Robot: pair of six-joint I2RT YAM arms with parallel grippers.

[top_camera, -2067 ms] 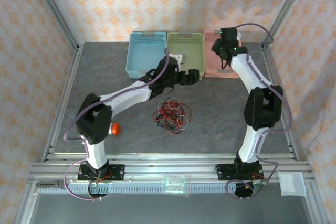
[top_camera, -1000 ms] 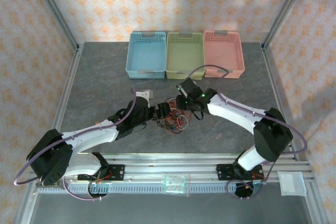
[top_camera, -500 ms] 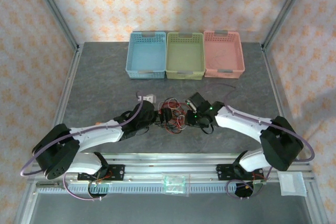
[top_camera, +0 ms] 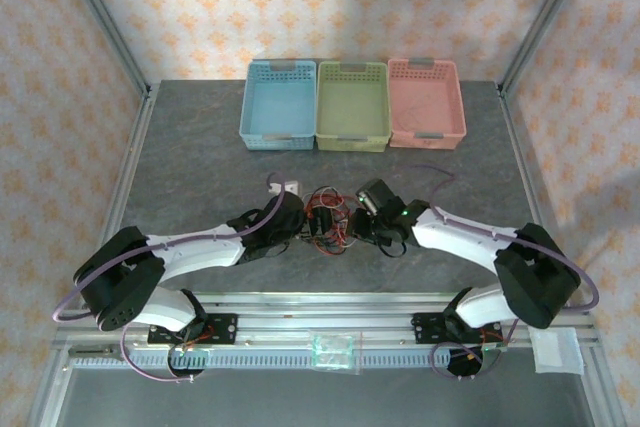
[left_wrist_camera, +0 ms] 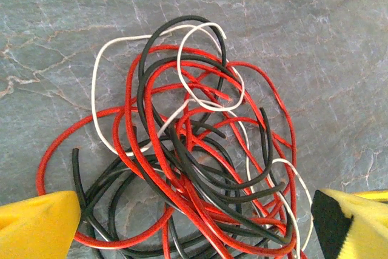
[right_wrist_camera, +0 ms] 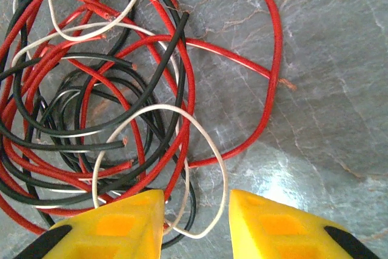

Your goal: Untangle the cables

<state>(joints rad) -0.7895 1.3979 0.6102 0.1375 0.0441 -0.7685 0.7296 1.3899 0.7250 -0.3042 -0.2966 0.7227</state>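
On the table [top_camera: 200,147], near its middle, the cables [top_camera: 330,219] lie as one knot. Your left gripper [left_wrist_camera: 194,222] stands wide open above them. The right gripper [right_wrist_camera: 197,225], about a third open, straddles a white loop [right_wrist_camera: 206,137]. Pulling it may drag the crossing red strands [right_wrist_camera: 276,59] along and tighten the knot.

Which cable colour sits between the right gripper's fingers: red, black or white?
The white cable: its round loop reaches well into the gap of the right gripper; red cables and black cables bunch mainly beyond the fingertips.
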